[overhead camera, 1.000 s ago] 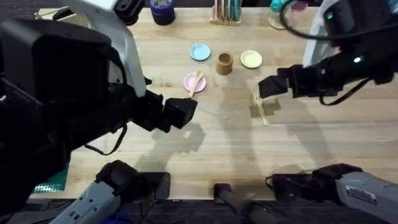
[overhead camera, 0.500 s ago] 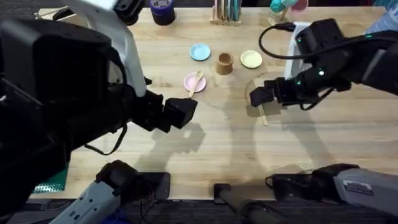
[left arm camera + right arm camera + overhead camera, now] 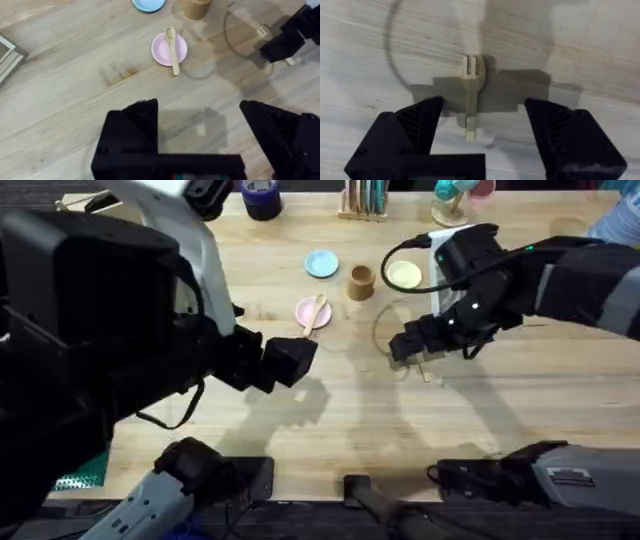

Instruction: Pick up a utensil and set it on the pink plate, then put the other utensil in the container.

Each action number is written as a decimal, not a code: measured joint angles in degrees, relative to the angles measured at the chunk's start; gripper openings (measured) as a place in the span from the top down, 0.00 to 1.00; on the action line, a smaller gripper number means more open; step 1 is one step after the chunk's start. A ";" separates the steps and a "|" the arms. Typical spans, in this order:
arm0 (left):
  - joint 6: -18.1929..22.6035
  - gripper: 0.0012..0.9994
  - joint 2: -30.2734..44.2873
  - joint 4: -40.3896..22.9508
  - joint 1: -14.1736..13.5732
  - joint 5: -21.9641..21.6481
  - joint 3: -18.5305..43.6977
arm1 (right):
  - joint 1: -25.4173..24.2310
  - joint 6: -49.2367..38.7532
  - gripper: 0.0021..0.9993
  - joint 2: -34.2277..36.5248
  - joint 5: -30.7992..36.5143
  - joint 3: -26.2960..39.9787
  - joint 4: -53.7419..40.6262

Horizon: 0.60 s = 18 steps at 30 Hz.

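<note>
On the table, right of centre: right end effector (image 3: 472,145) hangs low over the fork (image 3: 471,92), jaws spread wide
Fork position: flat on the table (image 3: 330,410), tines pointing away from the wrist, handle end midway between the two fingers; fork not yet touched
Risk, grip: the fork is thin and lies flat, so the fingers could close above it or skid it sideways; judged cause, too little descent before closing
Risk, alignment: jaws straddle the narrow handle end; an off-centre close may pivot the fork out of the grip
Spoon (image 3: 316,312): bowl resting on the pink plate (image 3: 305,311), handle overhanging the rim toward 7 o'clock in the overhead view; first step judged done
Container (image 3: 361,281): upright, at 11 o'clock from the fork, between the light blue plate (image 3: 321,264) and the yellow-green plate (image 3: 404,275)
Left end effector (image 3: 200,130): open, holding nothing, well apart from the pink plate
</note>
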 joint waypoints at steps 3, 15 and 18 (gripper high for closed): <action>0.00 0.01 0.00 0.00 0.00 0.00 0.00 | 1.19 -0.56 0.00 0.04 0.80 0.00 0.56; 0.00 0.01 0.00 0.00 0.00 0.00 0.00 | 2.33 -2.11 0.00 0.21 1.22 0.00 1.60; 0.00 0.01 0.00 0.00 0.00 0.00 0.00 | 2.33 -1.84 0.00 0.20 1.22 0.00 1.60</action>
